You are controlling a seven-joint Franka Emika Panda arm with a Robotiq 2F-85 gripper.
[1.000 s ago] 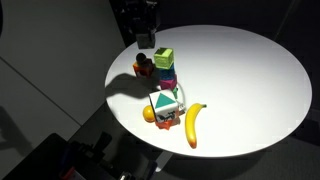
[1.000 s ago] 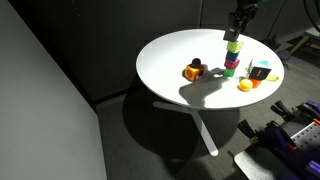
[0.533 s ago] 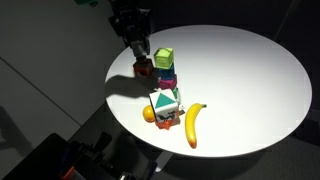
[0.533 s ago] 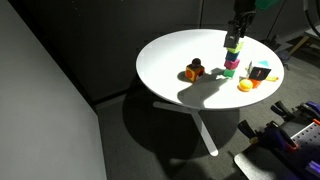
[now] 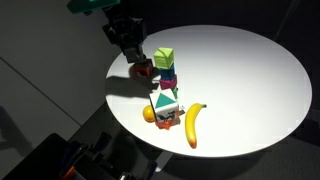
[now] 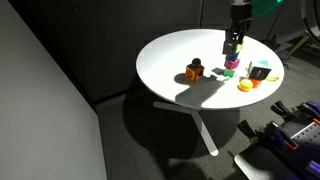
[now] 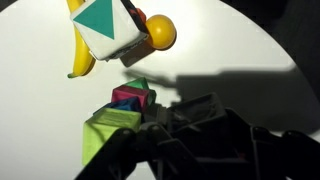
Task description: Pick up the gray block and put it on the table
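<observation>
My gripper (image 5: 132, 50) hangs over the white table (image 5: 250, 70), just beside the stack of cubes topped by a lime-green cube (image 5: 163, 58). In the wrist view the dark fingers (image 7: 130, 150) close on a dark gray boxy shape, the gray block (image 7: 192, 108), held above the table. The lime-green cube (image 7: 105, 140) sits close beside the fingers. In an exterior view the gripper (image 6: 233, 45) stands right at the stack (image 6: 231, 66). The block is hard to make out in both exterior views.
A red and dark toy (image 5: 143, 70) lies off to the side of the gripper. A white block with a green triangle (image 5: 165, 103), an orange ball (image 5: 150, 115) and a banana (image 5: 192, 125) lie near the table's front edge. The floor around is dark.
The gripper has moved from above the stack sideways and a little down, toward the table's edge beside the stack. The toys on the table have not moved.
</observation>
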